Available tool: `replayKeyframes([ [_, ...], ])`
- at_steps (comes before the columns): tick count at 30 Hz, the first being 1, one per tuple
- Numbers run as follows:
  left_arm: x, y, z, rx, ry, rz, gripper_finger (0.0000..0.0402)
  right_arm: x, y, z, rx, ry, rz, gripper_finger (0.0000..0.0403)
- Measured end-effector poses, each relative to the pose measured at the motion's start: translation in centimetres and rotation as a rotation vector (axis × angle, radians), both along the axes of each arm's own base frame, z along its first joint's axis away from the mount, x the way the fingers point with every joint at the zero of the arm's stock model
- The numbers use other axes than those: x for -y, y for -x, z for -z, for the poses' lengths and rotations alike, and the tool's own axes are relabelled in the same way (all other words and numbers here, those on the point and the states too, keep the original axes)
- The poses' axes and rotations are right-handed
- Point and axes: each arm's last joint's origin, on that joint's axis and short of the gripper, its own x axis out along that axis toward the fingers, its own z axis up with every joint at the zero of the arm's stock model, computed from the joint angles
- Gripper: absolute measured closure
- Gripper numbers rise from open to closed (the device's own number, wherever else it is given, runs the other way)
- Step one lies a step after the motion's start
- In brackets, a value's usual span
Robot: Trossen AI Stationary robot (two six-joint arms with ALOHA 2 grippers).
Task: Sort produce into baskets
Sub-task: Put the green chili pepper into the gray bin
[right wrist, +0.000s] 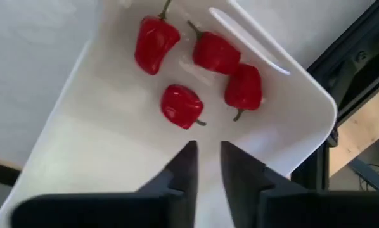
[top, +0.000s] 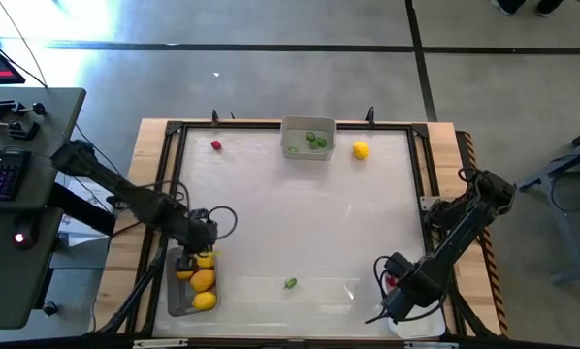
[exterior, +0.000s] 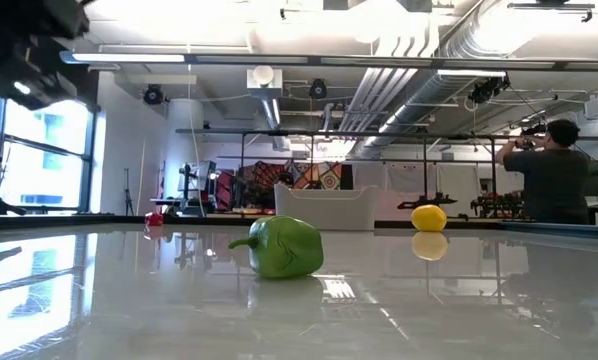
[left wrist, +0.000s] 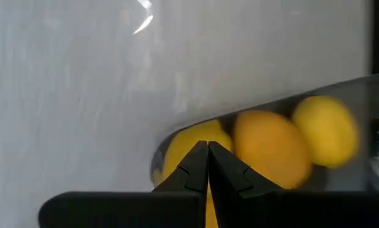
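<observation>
The right gripper (right wrist: 206, 166) hangs over the white basket (right wrist: 69, 136), lower right, jaws slightly parted and empty above four red pieces (right wrist: 181, 105); the left gripper (left wrist: 207, 166), jaws shut, hovers over lemons (left wrist: 270, 147) in the lower-left bin (top: 178, 299).

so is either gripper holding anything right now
No. The left gripper is shut and empty above the lemons; the right gripper hangs slightly open over the red peppers.

My glossy white table (top: 300, 213) framed in black rail and wood edging, a pale grey basket (top: 306, 139) at its far edge, a lemon (top: 360, 149) just beside it, a red piece (top: 215, 145) far left, a green pepper (top: 290, 283) near front, a dark-tinted basket (top: 178, 301) front left, a white basket (right wrist: 113, 145) front right
</observation>
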Motion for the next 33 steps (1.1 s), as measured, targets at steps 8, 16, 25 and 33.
replayKeyframes([
  [8,0.2,-1.1,2.0,-0.049,-0.203,-0.108,0.0401,-0.2,-0.3,-0.5,0.046,0.004,-0.033,0.0390],
  [16,0.7,-2.2,1.9,0.075,-0.210,-0.064,0.0402,0.0,-0.4,-0.5,0.078,0.024,-0.077,0.0401],
  [25,2.4,-1.7,0.9,0.212,-0.195,0.071,0.0401,-0.4,-1.2,-0.3,0.230,0.044,-0.152,0.0402],
  [33,2.0,-2.5,0.4,0.495,-0.014,0.165,0.0402,0.9,-4.1,-0.7,0.513,0.178,-0.355,0.0403],
])
